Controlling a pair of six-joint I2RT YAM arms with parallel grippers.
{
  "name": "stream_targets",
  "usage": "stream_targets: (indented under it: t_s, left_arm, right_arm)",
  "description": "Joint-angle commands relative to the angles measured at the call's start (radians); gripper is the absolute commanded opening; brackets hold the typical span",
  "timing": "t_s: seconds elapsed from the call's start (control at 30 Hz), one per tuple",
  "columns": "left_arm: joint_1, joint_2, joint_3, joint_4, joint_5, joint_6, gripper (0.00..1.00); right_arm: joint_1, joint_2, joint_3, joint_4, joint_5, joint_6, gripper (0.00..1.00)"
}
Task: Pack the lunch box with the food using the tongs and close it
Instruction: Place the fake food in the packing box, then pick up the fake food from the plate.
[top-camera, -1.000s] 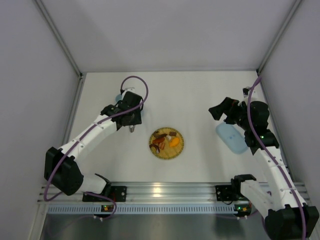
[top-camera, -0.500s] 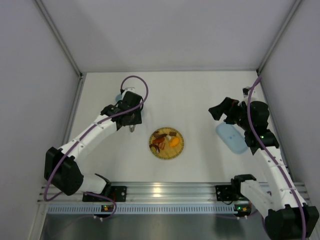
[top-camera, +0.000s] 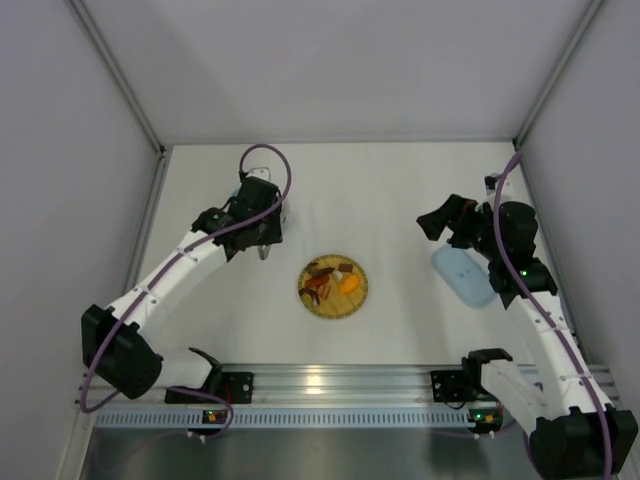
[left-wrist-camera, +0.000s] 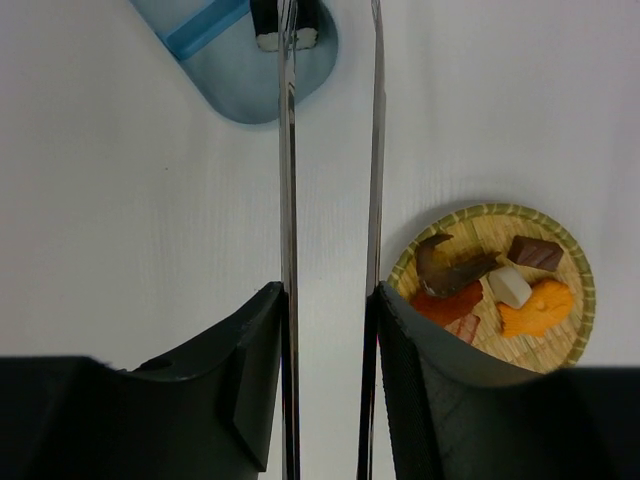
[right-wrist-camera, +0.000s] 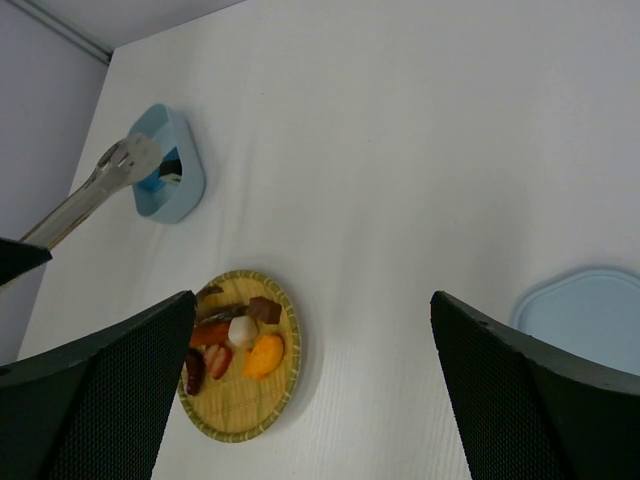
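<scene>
The left gripper (left-wrist-camera: 328, 300) is gripping the tongs (left-wrist-camera: 287, 150). Its jaws are partly closed, and each is pressing on the outer side of one silver arm. The two arms are running almost parallel with a narrow gap between them, pointing toward 12 o'clock in the left wrist view.

The tips of the tongs are reaching over the lunch box (left-wrist-camera: 225, 70), which is sitting open on the worktop (top-camera: 400, 190) at about 10 o'clock from the woven plate (left-wrist-camera: 560, 235). A dark piece with a white edge (left-wrist-camera: 305, 30) is lying inside the box, and the left arm of the tongs is crossing in front of it. Whether the tips are pinching that piece cannot be told.

The rest of the food (left-wrist-camera: 520, 300) is resting on the plate near the middle of the worktop: orange, red and brown bits and a white cube.

The right gripper (right-wrist-camera: 312, 310) is hanging with its jaws spread wide and holding nothing. The lid (right-wrist-camera: 590, 310) is lying flat on the worktop at 3 o'clock from the plate, well apart from the box. The right gripper is hovering just beside it, at about 11 o'clock from it.
</scene>
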Motion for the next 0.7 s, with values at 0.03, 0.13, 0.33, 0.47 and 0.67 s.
stream_targets:
  t_s: [0.03,0.13,0.33,0.47,0.67]
  left_arm:
    - [-0.019,-0.060,0.065,-0.018,0.109,0.038,0.45]
    - [-0.085,-0.064,0.072,-0.055,0.130,0.049,0.44]
    - [-0.264,-0.089,0.060,-0.103,0.103,0.021,0.44]
    - [-0.351,-0.113,0.045,-0.111,0.104,-0.011,0.44]
    - [-0.441,-0.135,0.005,-0.114,0.134,-0.033,0.44]
  right_arm:
    - [-0.016,-0.009,0.031,0.064,-0.007,-0.012,1.00]
    - [-0.015,-0.009,0.034,0.064,-0.005,-0.012,0.99]
    - [-0.015,-0.014,0.034,0.053,0.001,-0.015,0.99]
    - [-0.017,-0.023,0.035,0.047,0.005,-0.018,0.99]
    - [-0.016,-0.032,0.031,0.031,0.022,-0.028,0.99]
